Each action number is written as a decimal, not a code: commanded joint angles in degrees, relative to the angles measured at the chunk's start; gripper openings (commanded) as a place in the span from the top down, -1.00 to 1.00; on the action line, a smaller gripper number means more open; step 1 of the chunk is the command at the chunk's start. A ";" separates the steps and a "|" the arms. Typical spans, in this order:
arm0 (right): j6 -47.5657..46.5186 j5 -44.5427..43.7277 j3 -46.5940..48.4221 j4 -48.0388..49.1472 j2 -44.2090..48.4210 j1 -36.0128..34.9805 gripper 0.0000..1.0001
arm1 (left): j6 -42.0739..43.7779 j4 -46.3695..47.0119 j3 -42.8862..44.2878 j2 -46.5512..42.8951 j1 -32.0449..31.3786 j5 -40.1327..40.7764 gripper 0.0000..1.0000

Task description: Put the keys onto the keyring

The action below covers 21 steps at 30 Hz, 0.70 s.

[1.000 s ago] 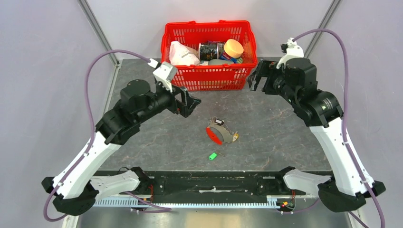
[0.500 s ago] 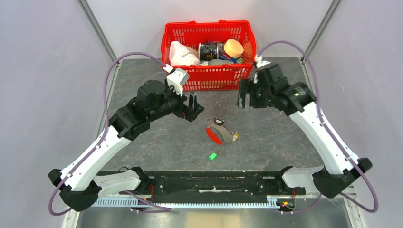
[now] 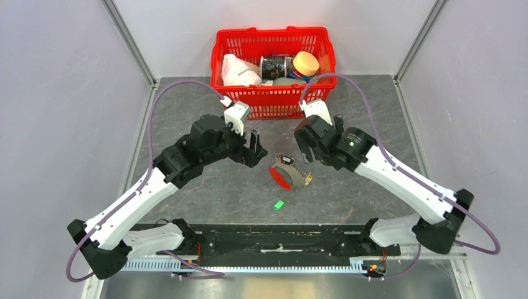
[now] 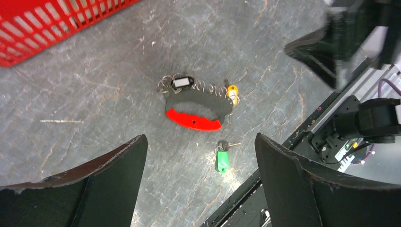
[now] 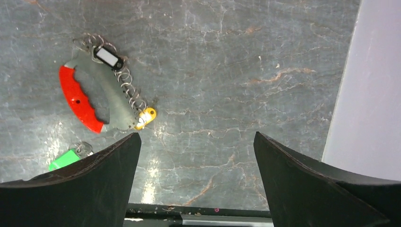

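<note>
Cannot count the keys [image 3: 306, 180] on the keyring [image 3: 283, 177] from above: too small. Lose part of the green key [image 5: 64, 160] behind a finger [image 5: 85, 189] in the right wrist view. See only a corner of the basket [image 4: 42, 23] at the left wrist view's edge, and only a blur of the right arm [image 4: 350, 38].

so that's one keyring [image 3: 285, 174], one yellow tag [image 5: 148, 116], one black-and-white tag [image 5: 108, 57], one loose green key [image 3: 278, 204], one red basket [image 3: 277, 103], plus one left gripper [image 3: 254, 146] and one right gripper [image 3: 305, 148]
</note>
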State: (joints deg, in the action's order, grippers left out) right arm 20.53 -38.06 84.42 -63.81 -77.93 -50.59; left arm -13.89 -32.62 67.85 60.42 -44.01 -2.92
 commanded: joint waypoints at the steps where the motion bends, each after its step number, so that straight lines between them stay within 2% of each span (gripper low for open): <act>1: -3.91 2.69 -5.99 11.12 8.26 0.20 -0.94 | -4.79 4.48 -3.20 -1.55 -0.11 2.70 -0.80; 4: -5.49 5.40 -8.76 13.79 9.77 0.59 -0.93 | -6.23 7.32 -5.76 -1.31 -0.11 2.69 -0.80; 7: -5.25 8.13 -10.27 13.69 9.64 3.94 -0.94 | -7.29 8.40 -7.18 0.18 -0.11 3.48 -0.80; 11: -3.93 20.96 -13.93 16.26 10.70 13.09 -0.93 | -8.52 10.44 -9.29 1.49 -0.10 4.96 -0.77; 14: -3.02 27.63 -16.35 18.40 10.82 17.06 -0.92 | -9.77 13.65 -12.20 1.58 -0.11 3.62 -0.76; 21: 3.41 37.19 -22.89 22.12 8.12 19.91 -0.74 | -13.09 17.37 -16.55 1.77 -0.42 -0.28 -0.69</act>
State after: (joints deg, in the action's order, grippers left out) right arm 18.81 -10.39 66.19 -47.33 -69.08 -31.83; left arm -23.38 -20.58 52.58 62.48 -44.03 -0.80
